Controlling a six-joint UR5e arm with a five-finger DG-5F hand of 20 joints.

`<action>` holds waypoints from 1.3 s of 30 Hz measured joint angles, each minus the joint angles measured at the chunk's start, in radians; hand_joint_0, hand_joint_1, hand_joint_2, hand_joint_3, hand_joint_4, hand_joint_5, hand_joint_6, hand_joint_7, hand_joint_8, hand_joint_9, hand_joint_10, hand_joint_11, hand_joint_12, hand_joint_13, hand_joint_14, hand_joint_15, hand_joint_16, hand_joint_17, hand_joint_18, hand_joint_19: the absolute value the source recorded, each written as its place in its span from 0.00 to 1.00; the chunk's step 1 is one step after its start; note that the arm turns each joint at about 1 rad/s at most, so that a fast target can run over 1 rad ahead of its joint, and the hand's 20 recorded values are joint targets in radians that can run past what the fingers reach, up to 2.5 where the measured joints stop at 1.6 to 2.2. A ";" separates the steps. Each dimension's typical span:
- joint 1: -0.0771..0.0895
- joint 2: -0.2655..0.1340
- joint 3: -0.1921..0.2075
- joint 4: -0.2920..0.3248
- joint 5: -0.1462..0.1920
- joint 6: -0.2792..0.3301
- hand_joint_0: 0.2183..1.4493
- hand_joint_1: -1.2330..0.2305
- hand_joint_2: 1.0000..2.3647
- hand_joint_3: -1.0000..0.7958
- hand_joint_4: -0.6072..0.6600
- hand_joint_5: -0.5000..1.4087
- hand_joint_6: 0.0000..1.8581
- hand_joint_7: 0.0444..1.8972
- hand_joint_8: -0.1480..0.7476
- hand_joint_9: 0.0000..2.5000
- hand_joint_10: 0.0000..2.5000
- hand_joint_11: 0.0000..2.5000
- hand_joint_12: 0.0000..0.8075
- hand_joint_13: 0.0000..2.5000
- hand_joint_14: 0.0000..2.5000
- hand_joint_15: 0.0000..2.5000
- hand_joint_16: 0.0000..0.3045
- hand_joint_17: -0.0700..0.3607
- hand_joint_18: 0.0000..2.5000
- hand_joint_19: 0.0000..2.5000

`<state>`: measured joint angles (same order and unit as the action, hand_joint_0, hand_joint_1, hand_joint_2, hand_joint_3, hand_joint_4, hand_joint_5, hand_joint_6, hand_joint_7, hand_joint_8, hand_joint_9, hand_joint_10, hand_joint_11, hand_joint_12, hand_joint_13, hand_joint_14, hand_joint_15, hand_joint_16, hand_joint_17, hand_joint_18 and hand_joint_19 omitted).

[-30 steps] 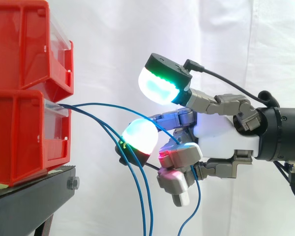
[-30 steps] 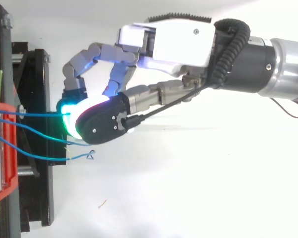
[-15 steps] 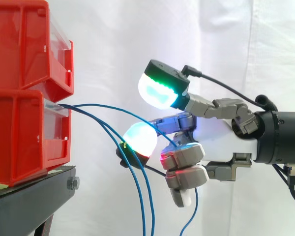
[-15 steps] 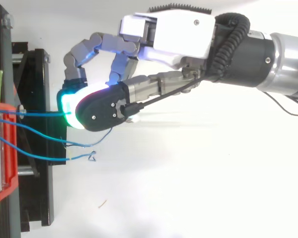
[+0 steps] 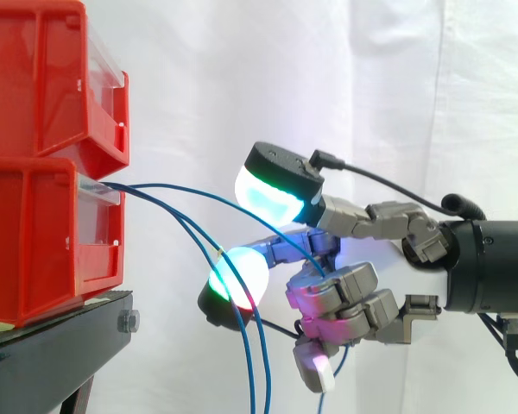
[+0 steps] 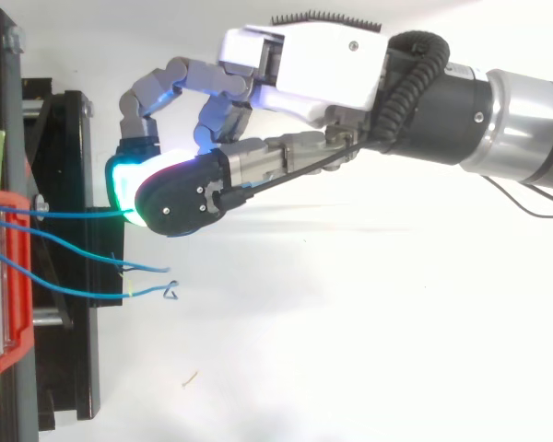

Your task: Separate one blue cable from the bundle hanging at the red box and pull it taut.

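Grasp step: hand [image 5: 345, 289] curled round one thin blue cable [image 5: 181, 185], which arcs slack from lower red plastic bin [image 5: 43, 241]. Next: pull away from bin until straight.

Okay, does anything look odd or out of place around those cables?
Nothing damaged or spilled. One blue cable arcs slack from the lower red bin into the curled fingers of the robot hand, not taut; the other cables droop beside it.

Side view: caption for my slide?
Hand curled round one blue cable arching from the lower red bin; two others hang free.
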<state>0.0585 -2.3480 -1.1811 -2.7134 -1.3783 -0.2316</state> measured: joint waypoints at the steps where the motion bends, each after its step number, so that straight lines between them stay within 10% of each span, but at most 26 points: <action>1: 0.000 -0.002 0.000 0.000 0.001 0.001 0.28 0.52 0.00 0.28 0.59 0.19 0.43 0.56 0.53 0.45 0.43 0.60 0.43 0.50 0.47 0.57 0.15 0.41 0.46 0.34; 39: 0.009 0.067 0.001 -0.025 -0.051 -0.107 0.31 0.39 0.01 0.40 0.61 0.18 0.47 0.56 0.56 0.40 0.69 0.51 0.47 0.49 0.66 0.50 0.16 0.42 0.51 0.36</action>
<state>0.0680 -2.2815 -1.1800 -2.7380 -1.4292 -0.3388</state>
